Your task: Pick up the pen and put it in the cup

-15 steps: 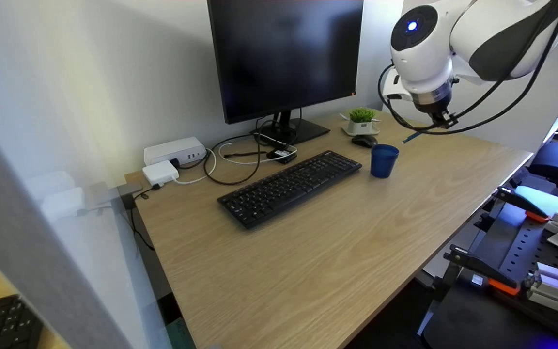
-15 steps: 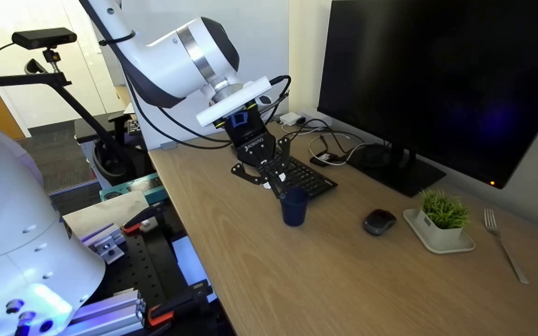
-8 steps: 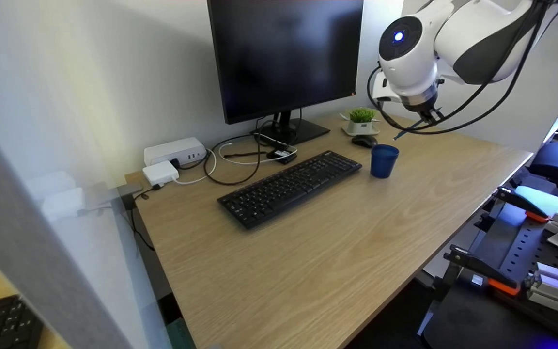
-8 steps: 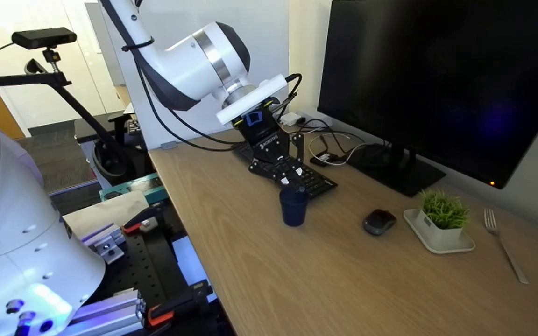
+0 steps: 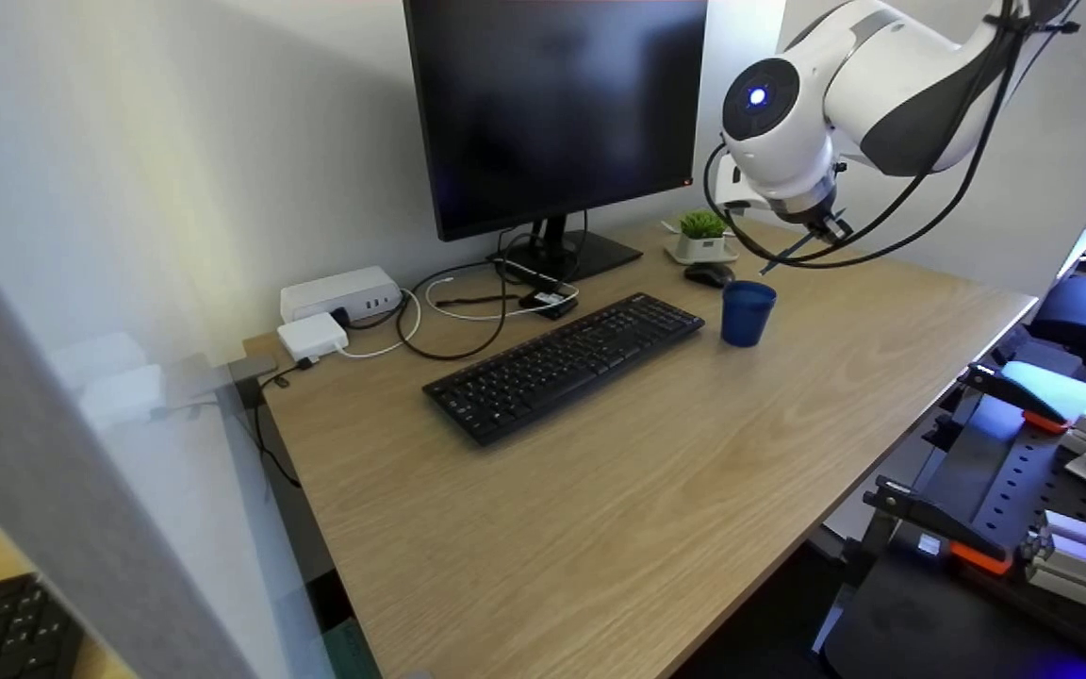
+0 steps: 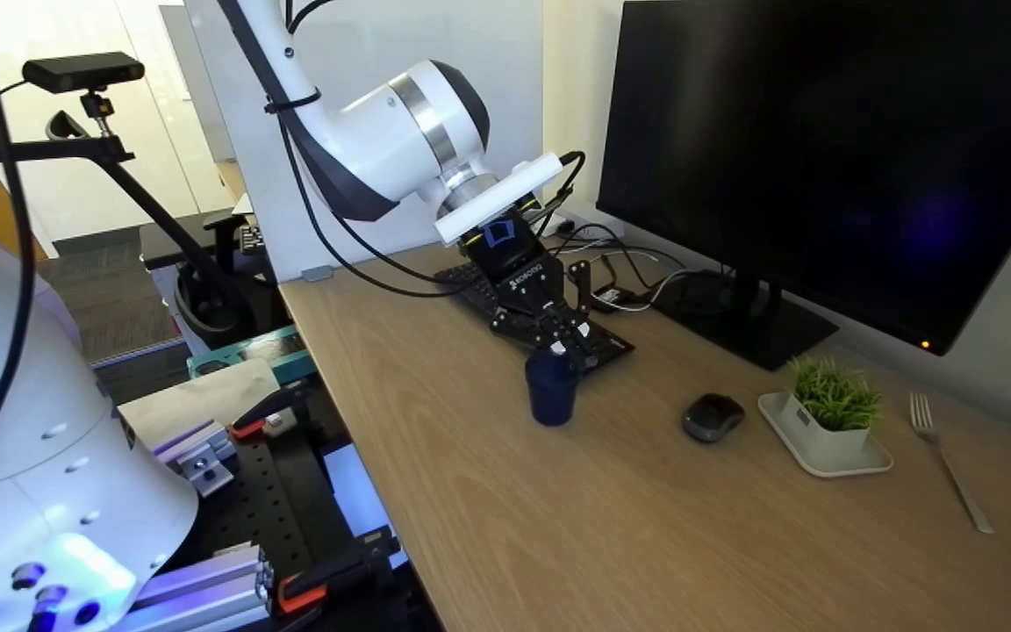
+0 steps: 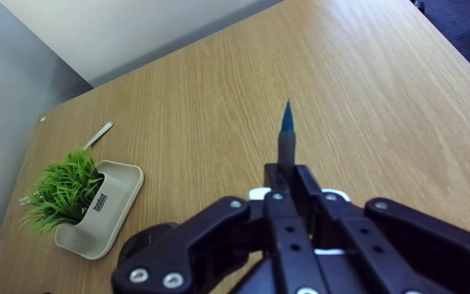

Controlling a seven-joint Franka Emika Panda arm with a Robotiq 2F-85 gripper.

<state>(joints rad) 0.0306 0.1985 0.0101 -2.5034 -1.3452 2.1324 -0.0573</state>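
Observation:
My gripper (image 7: 286, 173) is shut on the thin dark pen (image 7: 287, 143), whose blue pointed end sticks out past the fingertips in the wrist view. In an exterior view the pen (image 5: 788, 255) hangs tilted from the gripper (image 5: 824, 229), its low end a little above and right of the cup's rim. The dark blue cup (image 5: 748, 316) stands upright on the desk. In an exterior view the fingers (image 6: 576, 347) overlap the top of the cup (image 6: 552, 391), and the pen is hard to make out against them. The cup is out of the wrist view.
A black keyboard (image 5: 567, 363) lies beside the cup. A mouse (image 6: 713, 417), a white pot with a green plant (image 6: 830, 421) and a fork (image 6: 949, 465) are on the desk (image 6: 646, 527). A monitor (image 5: 562, 113) stands at the back near loose cables and white boxes.
My gripper has carried the pen toward the cup, leftward and slightly down in one exterior picture, rightward in the opposite one. The pen's low end is nearer the cup. The cup has not moved.

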